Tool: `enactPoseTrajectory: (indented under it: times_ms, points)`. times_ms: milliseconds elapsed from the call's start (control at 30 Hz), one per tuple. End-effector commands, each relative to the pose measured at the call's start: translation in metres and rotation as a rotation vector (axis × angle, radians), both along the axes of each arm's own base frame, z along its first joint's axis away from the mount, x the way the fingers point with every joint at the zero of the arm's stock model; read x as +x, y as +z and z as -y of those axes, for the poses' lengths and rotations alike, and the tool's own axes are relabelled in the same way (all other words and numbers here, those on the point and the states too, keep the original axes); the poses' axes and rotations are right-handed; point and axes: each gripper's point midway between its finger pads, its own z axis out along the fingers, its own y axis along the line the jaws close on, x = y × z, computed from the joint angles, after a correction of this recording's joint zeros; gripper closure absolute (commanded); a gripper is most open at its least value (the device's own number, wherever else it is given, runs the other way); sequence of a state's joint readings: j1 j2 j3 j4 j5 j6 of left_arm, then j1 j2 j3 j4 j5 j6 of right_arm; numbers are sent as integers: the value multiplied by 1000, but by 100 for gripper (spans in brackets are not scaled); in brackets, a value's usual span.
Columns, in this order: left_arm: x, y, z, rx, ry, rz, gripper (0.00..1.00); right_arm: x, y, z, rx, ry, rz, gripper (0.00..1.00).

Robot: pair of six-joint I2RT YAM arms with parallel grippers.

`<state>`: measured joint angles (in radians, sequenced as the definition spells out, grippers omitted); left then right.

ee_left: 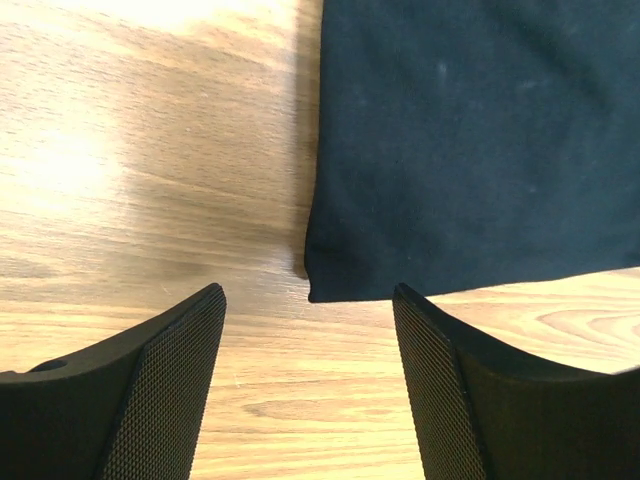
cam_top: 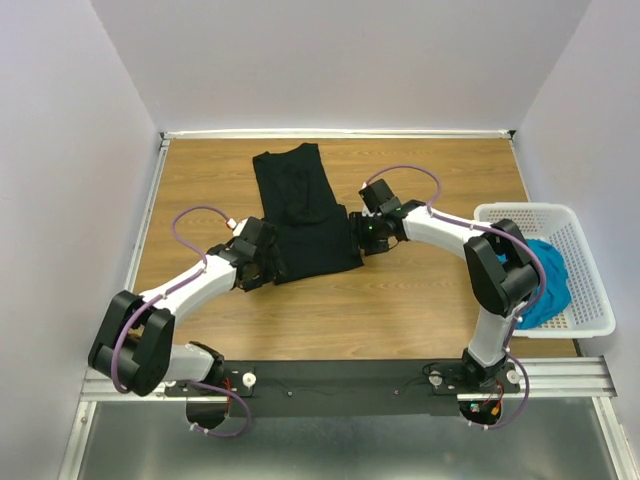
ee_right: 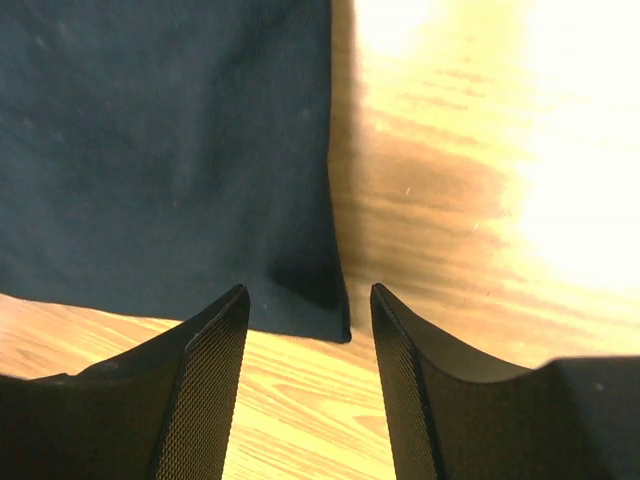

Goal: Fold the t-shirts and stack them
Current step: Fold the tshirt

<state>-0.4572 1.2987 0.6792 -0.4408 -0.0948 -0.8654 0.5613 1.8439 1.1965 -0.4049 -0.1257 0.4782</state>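
The wood-grain desk [cam_top: 420, 290] carries the black t-shirt [cam_top: 300, 215], folded into a long flat panel at its middle. At the desk's right edge a white plastic lattice basket [cam_top: 596, 285] holds the crumpled teal t-shirt [cam_top: 550, 285]. The left hand [ee_left: 308, 300] and right hand [ee_right: 309, 292] flank the black shirt's near corners. Both are released, their mesh-textured fingers apart and grasping nothing.

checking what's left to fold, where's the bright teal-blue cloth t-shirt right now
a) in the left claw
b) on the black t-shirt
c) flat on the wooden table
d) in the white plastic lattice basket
d: the bright teal-blue cloth t-shirt lies bunched inside the white plastic lattice basket at the right.
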Motion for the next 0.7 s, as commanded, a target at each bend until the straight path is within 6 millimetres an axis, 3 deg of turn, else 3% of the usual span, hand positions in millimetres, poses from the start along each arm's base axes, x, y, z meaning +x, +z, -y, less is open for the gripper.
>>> enactPoseTrajectory:
  times_ms: [0, 467, 667]
  points:
    - [8, 4, 0, 57, 29, 24, 25, -11, -13, 16, -136, -16, -14, 42]
    - [4, -5, 6, 96, 26, 3, 25, -33, -43, 26, -280, 5, -55, 45]
    - [1, -8, 7, 129, 23, -16, 25, -55, -65, 24, -348, 51, -111, 49]
